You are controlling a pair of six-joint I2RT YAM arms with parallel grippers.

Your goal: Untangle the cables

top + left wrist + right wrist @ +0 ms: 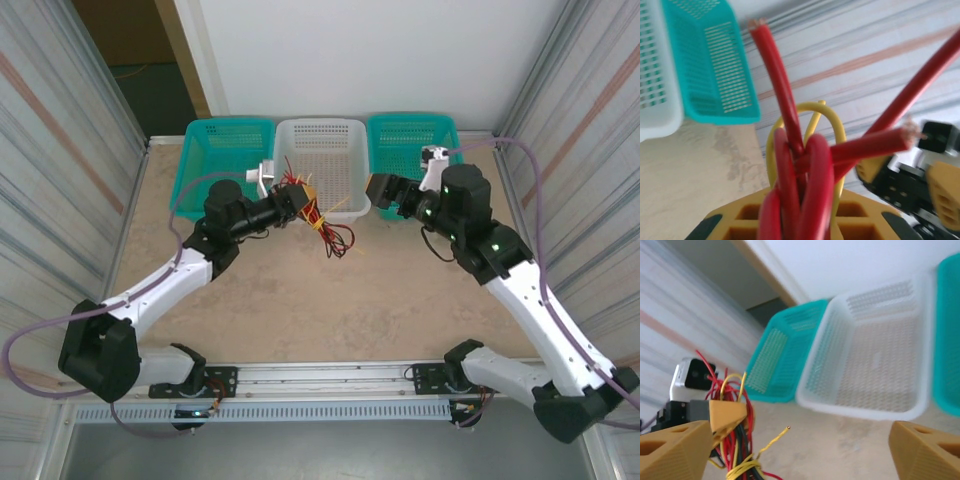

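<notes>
- The left gripper [297,204] is clenching on the cables [322,218], a knot of red, pale yellow and black wires. In the left wrist view, red and yellow strands are running up from between its fingers.
- The bundle is hanging just in front of the white basket [322,150], above the table [300,310]. Its loose ends are trailing down toward the near edge, and a few red ends are sticking up above the grip. Whether the lowest ends are touching the table cannot be told.
- The right gripper [380,190] is standing released, its jaws spread wide with nothing between them.
- The cables are lying to the right gripper's left, in the gap between the two grippers. They are held at the left one and apart from the right one.
- The bundle's long axis is running roughly from the grip down toward the near edge, across the line joining the grippers.
- One pale yellow strand [772,442] is poking out of the knot toward the right gripper, and it looks like the easiest wire to reach.
- The next move probably calls for the right arm to cross leftward and close on a single strand while the left one is anchoring the knot. Catching several wires at once would likely tighten the tangle.
</notes>
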